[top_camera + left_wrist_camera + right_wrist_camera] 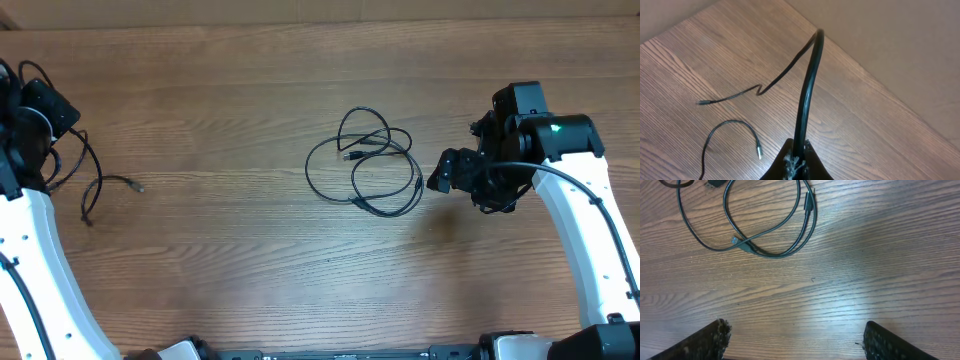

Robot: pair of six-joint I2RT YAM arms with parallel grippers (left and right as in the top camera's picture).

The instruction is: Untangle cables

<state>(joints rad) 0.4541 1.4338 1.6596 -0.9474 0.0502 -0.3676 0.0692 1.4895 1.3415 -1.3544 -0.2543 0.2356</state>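
A tangle of thin black cables (365, 165) lies looped on the wooden table (230, 260) near its middle. One separate black cable (100, 185) trails across the wood at the far left. My left gripper (52, 118) is shut on it. In the left wrist view that cable (807, 90) rises from between the shut left gripper (797, 162), bends over and runs down to the table, with a plug end (759, 150) lying nearby. My right gripper (450, 172) stands open just right of the tangle. The right wrist view shows the right gripper (797, 340) empty over bare wood, the loops (765, 235) ahead of it.
The table's far edge (865, 75) runs close behind the left gripper, with a beige panel beyond it. The white arm links (590, 240) stand at both sides of the table. Bare wood lies between the tangle and the left cable.
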